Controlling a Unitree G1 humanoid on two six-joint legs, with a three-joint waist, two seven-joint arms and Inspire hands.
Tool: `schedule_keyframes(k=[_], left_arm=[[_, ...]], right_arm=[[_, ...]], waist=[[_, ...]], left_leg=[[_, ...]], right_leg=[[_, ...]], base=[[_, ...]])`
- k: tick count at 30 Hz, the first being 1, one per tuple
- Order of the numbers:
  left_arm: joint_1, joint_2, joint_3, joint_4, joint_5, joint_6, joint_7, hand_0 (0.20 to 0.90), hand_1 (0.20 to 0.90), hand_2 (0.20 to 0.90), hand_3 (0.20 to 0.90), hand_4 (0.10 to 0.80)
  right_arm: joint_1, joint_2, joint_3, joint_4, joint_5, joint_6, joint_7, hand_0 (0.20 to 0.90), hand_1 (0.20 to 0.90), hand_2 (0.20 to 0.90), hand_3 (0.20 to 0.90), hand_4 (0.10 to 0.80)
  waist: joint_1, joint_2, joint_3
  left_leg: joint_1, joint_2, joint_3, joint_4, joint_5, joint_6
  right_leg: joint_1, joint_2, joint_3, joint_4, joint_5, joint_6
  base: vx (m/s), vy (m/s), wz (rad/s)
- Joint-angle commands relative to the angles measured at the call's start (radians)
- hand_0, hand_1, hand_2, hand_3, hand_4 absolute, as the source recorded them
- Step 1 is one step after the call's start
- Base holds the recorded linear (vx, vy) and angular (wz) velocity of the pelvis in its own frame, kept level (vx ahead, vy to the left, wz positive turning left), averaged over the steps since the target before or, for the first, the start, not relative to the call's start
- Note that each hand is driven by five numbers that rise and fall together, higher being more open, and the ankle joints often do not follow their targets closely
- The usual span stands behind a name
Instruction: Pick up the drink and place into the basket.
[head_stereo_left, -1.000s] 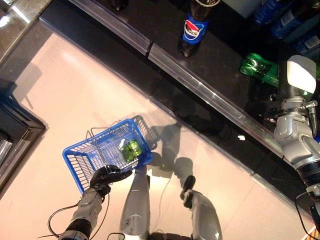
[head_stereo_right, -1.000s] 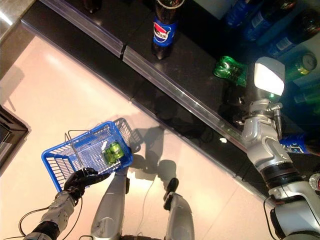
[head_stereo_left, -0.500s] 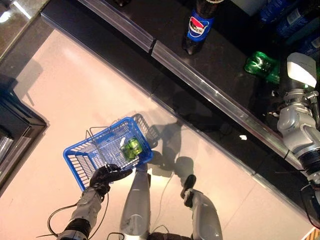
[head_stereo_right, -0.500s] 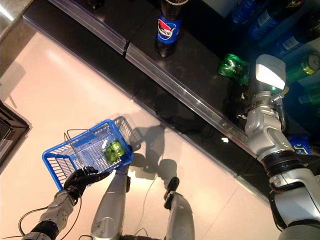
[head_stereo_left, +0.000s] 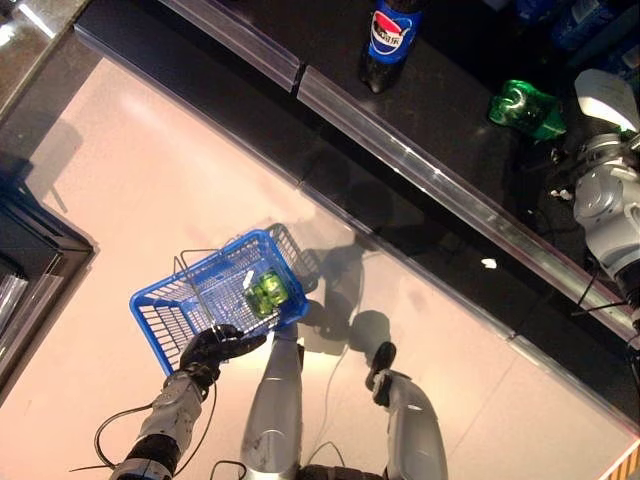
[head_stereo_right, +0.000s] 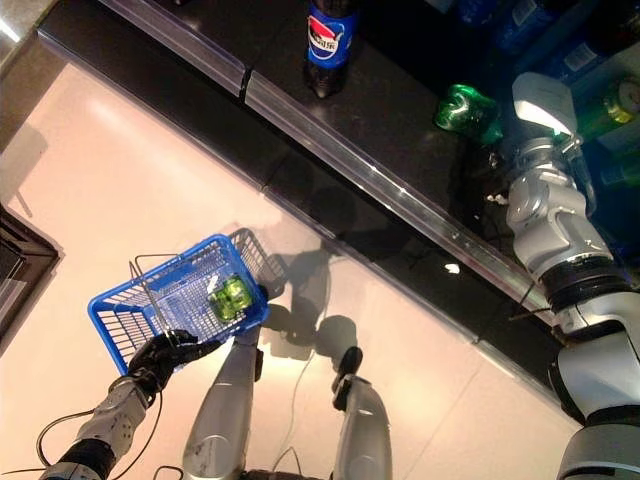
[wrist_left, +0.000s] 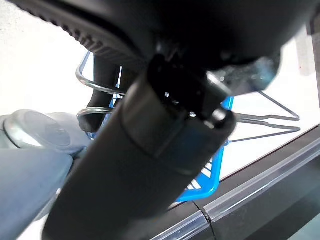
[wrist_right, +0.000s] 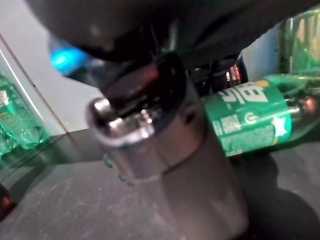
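Observation:
My left hand (head_stereo_left: 208, 350) is shut on the wire handle (wrist_left: 98, 90) of a blue basket (head_stereo_left: 160, 325) that hangs low over the pale floor. A green bottle (head_stereo_left: 265, 293) lies inside the basket at its right end. My right arm reaches onto the dark shelf (head_stereo_left: 440, 110) at the upper right, beside a green bottle (head_stereo_left: 525, 108) lying on its side there. In the right wrist view that green bottle (wrist_right: 250, 120) lies just past my right hand (wrist_right: 165, 140); whether the hand is closed does not show.
A cola bottle (head_stereo_left: 385, 40) stands farther left on the shelf. A clear rail (head_stereo_left: 400, 150) runs along the shelf's front edge. More blue and green bottles (head_stereo_right: 610, 100) crowd the shelf's far right. A dark cabinet (head_stereo_left: 30, 250) stands at the left.
My right arm has reached slightly deeper over the shelf beside the lying green bottle. The view itself has shifted a little. The left hand and basket hold still.

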Motion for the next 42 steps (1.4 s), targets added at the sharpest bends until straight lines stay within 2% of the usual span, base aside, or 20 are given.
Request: schedule_keyframes(k=[1, 2, 18, 26, 32, 38, 42], left_arm=[[0.129, 0.039, -0.111, -0.013, 0.029, 0.015, -0.044, 0.3, 0.3, 0.3, 0.2, 0.1], [0.128, 0.039, -0.113, -0.016, 0.026, 0.017, -0.044, 0.3, 0.3, 0.3, 0.2, 0.1], [0.113, 0.024, -0.125, -0.019, 0.0, 0.007, -0.064, 0.3, 0.3, 0.3, 0.2, 0.1], [0.106, 0.018, -0.125, -0.01, -0.001, -0.01, -0.066, 0.3, 0.3, 0.3, 0.2, 0.1], [0.106, 0.017, -0.114, -0.009, -0.005, -0.031, -0.061, 0.3, 0.3, 0.3, 0.2, 0.1], [0.109, 0.011, -0.089, -0.033, -0.012, -0.087, -0.064, 0.3, 0.3, 0.3, 0.2, 0.1], [0.112, 0.015, -0.063, -0.06, -0.01, -0.098, -0.053, 0.3, 0.3, 0.3, 0.2, 0.1]], right_arm=[[-0.084, -0.095, 0.044, 0.116, 0.047, 0.005, 0.054, 0.505, 0.505, 0.505, 0.439, 0.339], [-0.091, -0.092, 0.048, 0.129, 0.046, 0.0, 0.064, 0.3, 0.3, 0.3, 0.2, 0.1], [-0.037, -0.01, 0.026, 0.212, 0.028, -0.061, 0.122, 0.3, 0.3, 0.3, 0.2, 0.1], [0.0, 0.007, 0.018, 0.21, 0.021, -0.094, 0.098, 0.3, 0.3, 0.3, 0.2, 0.1], [0.016, 0.009, -0.01, 0.148, 0.034, -0.119, 0.022, 0.3, 0.3, 0.3, 0.2, 0.1], [0.041, -0.018, -0.033, -0.009, -0.028, -0.104, -0.028, 0.3, 0.3, 0.3, 0.2, 0.1], [0.086, -0.032, -0.099, -0.131, -0.052, -0.109, -0.074, 0.3, 0.3, 0.3, 0.2, 0.1]], waist=[[0.036, 0.049, -0.018], [0.037, 0.051, -0.018], [0.043, 0.075, -0.018], [0.043, 0.075, -0.018], [0.041, 0.073, -0.018], [0.034, 0.066, -0.018], [0.032, 0.053, -0.026]], left_leg=[[-0.005, -0.011, -0.036, 0.097, -0.128, 0.05], [-0.006, -0.012, -0.036, 0.098, -0.127, 0.05], [-0.021, -0.026, -0.028, 0.093, -0.118, 0.058], [-0.004, -0.024, -0.024, 0.083, -0.115, 0.058], [0.028, -0.021, -0.024, 0.073, -0.115, 0.056], [0.085, -0.018, -0.021, 0.059, -0.117, 0.05], [0.139, -0.016, -0.021, 0.05, -0.125, 0.046]], right_leg=[[-0.087, 0.012, -0.032, -0.018, 0.149, -0.049], [-0.088, 0.011, -0.031, -0.018, 0.149, -0.049], [-0.121, 0.003, -0.026, 0.004, 0.15, -0.047], [-0.107, 0.006, -0.03, 0.006, 0.146, -0.049], [-0.077, 0.009, -0.034, 0.006, 0.138, -0.05], [-0.024, 0.012, -0.038, 0.008, 0.121, -0.051], [0.036, 0.014, -0.043, 0.001, 0.105, -0.052]], base=[[0.0, 0.0, 0.0], [0.0, 0.0, 0.0], [-0.008, 0.009, 0.0], [-0.036, 0.005, 0.01], [-0.031, -0.003, 0.03], [-0.03, 0.004, 0.01], [-0.02, -0.012, 0.01]])
